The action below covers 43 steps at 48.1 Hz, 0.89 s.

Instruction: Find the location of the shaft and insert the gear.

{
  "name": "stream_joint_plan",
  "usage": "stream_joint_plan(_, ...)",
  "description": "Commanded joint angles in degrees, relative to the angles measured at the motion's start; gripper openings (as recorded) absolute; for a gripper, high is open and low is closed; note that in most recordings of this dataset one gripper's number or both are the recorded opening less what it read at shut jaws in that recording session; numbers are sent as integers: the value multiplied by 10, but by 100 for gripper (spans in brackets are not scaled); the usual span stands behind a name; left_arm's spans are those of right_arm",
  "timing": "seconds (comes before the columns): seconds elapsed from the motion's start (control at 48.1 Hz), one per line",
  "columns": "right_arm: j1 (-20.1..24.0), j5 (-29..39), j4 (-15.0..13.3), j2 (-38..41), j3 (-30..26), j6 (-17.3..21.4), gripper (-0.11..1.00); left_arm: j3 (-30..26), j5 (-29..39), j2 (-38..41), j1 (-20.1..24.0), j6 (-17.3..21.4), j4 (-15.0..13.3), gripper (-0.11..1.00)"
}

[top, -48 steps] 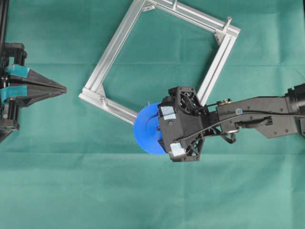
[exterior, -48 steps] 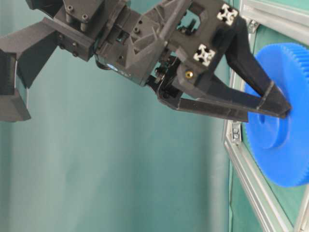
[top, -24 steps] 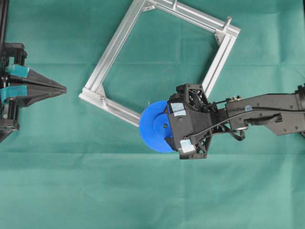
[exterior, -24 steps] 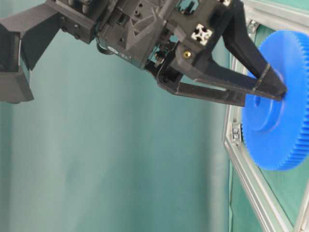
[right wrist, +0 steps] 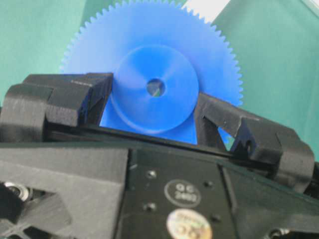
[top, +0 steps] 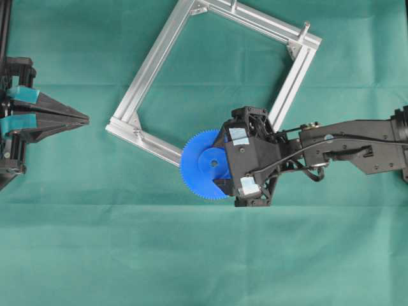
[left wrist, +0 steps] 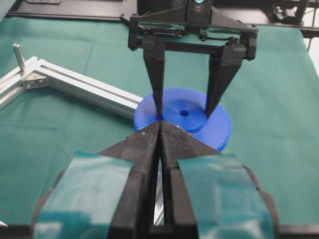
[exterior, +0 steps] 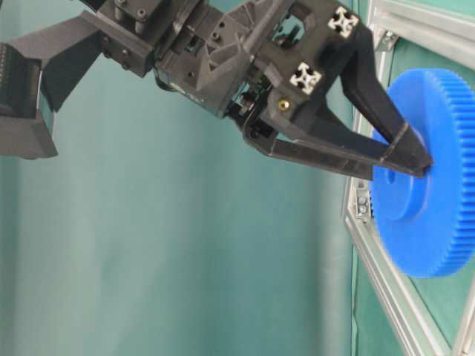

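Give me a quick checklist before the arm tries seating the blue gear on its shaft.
1. Grip: right gripper fingers clamp the hub of the gear: ok.
2. Centre hole of the gear unobstructed: ok.
3. Shaft located: none visible near the gear; only two upright pins on the far side of the aluminium frame: cannot tell.
4. Gear clear of the frame: it overlaps the frame's near corner: not ok.
5. Left gripper out of the way, shut: ok.

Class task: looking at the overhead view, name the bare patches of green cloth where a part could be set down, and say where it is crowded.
Free: the cloth inside the aluminium frame, and the wide strip below the gear along the bottom edge. Crowded: the frame's lower corner, where the right gripper holds the gear by its hub; the left gripper takes the left edge.
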Motion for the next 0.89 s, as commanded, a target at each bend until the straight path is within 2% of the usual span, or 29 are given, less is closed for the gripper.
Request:
stream_joint_plan(0.0, -8, 8, 1, 0, 3, 0, 69, -7, -2, 4, 2, 0, -1, 1)
stream_joint_plan(0.249, -3, 20, 16, -11, 21, 2, 69, -7, -2, 4, 2, 0, -1, 1)
stream_joint_plan(0.416, 1, 11, 17, -19, 36, 19, 69, -8, -4, 4, 2, 0, -1, 1)
stream_joint_plan(0.873, 19, -25, 16, -11, 24, 22, 69, -7, -5, 4, 2, -1, -1, 1)
